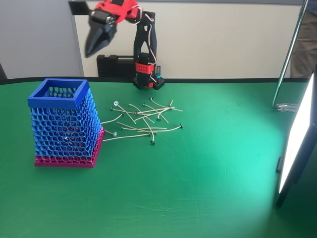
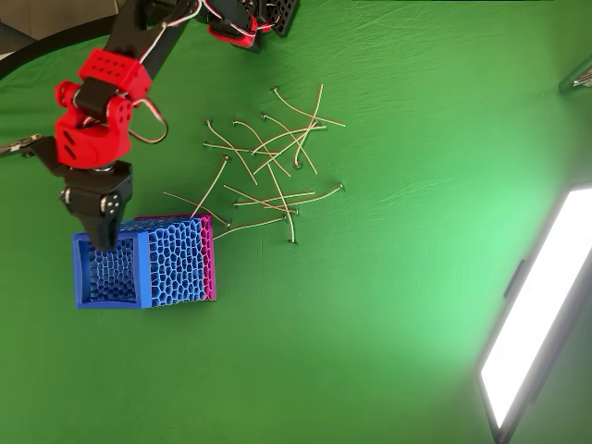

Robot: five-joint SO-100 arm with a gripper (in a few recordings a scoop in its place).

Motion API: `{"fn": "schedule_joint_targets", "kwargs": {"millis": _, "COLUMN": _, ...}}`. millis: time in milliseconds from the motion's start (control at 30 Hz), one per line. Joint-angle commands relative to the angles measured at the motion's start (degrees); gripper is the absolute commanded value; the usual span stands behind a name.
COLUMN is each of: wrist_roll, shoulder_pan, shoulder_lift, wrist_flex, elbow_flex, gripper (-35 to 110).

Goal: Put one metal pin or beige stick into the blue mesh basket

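Note:
The blue mesh basket (image 1: 64,126) stands upright on its magenta base at the left of the green table; in the overhead view the blue mesh basket (image 2: 171,264) is at lower left. Several thin beige sticks (image 1: 143,119) lie scattered right of it, also seen as a loose pile of sticks (image 2: 268,166) from overhead. My red-and-black gripper (image 1: 90,49) hangs high in the air above the basket. From overhead, the gripper (image 2: 102,236) tip sits over the basket's back-right rim. Its dark fingers look pressed together, and I see no stick between them.
The arm's base (image 1: 146,74) stands at the table's far edge, with a black case (image 1: 114,67) behind it. A bright light panel (image 1: 297,139) leans at the right edge, and a metal pole (image 1: 290,54) rises at back right. Open green mat fills the front.

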Motion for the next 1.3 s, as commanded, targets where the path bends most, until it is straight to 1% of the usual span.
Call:
{"fn": "schedule_joint_targets", "kwargs": {"millis": 0, "wrist_roll": -0.88, "shoulder_pan": -4.04, "shoulder_lift": 11.78, "wrist_flex": 0.09, "elbow_flex": 10.02, "gripper": 1}}
{"fn": "schedule_joint_targets", "kwargs": {"millis": 200, "wrist_roll": -1.93, "shoulder_pan": -12.92, "shoulder_lift": 31.90, "wrist_flex": -5.62, "elbow_flex": 35.68, "gripper": 1}}
{"fn": "schedule_joint_targets", "kwargs": {"millis": 333, "wrist_roll": -2.46, "shoulder_pan": -16.70, "shoulder_lift": 43.15, "wrist_flex": -7.21, "elbow_flex": 48.52, "gripper": 1}}
{"fn": "schedule_joint_targets", "kwargs": {"millis": 700, "wrist_roll": -6.59, "shoulder_pan": -17.84, "shoulder_lift": 71.63, "wrist_flex": -15.47, "elbow_flex": 83.23, "gripper": 1}}
{"fn": "schedule_joint_targets", "kwargs": {"millis": 867, "wrist_roll": -7.03, "shoulder_pan": -18.19, "shoulder_lift": 81.21, "wrist_flex": -14.94, "elbow_flex": 93.78, "gripper": 1}}
{"fn": "schedule_joint_targets", "kwargs": {"millis": 1000, "wrist_roll": -6.86, "shoulder_pan": -19.42, "shoulder_lift": 89.38, "wrist_flex": -10.63, "elbow_flex": 99.40, "gripper": 1}}
{"fn": "schedule_joint_targets", "kwargs": {"millis": 1133, "wrist_roll": -6.06, "shoulder_pan": -19.51, "shoulder_lift": 89.38, "wrist_flex": -9.05, "elbow_flex": 101.25, "gripper": 1}}
{"fn": "schedule_joint_targets", "kwargs": {"millis": 1267, "wrist_roll": -6.59, "shoulder_pan": -19.42, "shoulder_lift": 89.38, "wrist_flex": -10.02, "elbow_flex": 105.82, "gripper": 1}}
